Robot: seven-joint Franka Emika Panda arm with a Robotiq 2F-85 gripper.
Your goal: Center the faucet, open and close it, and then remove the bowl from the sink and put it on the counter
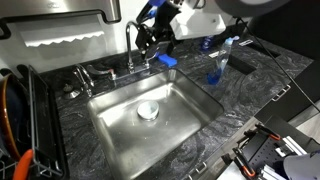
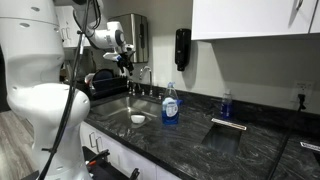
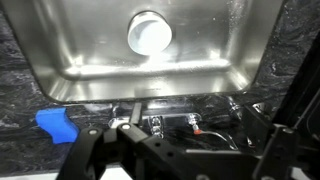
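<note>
The counter [image 1: 255, 95] is the biggest thing in front of you, dark veined stone wrapping round the basin in both exterior views [image 2: 200, 138]. Set into it is the sink [image 1: 115, 135], its steel floor bare but for one item, and the wrist view looks almost straight down into it [image 3: 90, 40].

Your arm reaches in from the front of the counter. The gripper [image 1: 150, 42] hangs above the rear ledge, close by the top of the faucet [image 1: 130, 55]. Its jaws stand spread wide with nothing between them (the wrist view shows the dark fingers [image 3: 90, 150] splayed along the bottom edge). In an exterior view the gripper [image 2: 126, 60] sits higher than the tap's arch [image 2: 147, 75] and a little to one side. You can tell from an exterior view that it does not touch the spout.

A clear bottle of blue liquid [image 1: 215, 70] stands upright on the counter just beside the sink's rim, also plain in an exterior view [image 2: 171, 105].

The bowl [image 1: 148, 110] is inside the sink, upright at about the middle of the basin floor, well apart from your gripper [image 2: 138, 118] [image 3: 149, 32].

Smallest, a blue block [image 1: 168, 60] lies on the ledge behind the basin, near the faucet's base [image 3: 57, 125].
</note>
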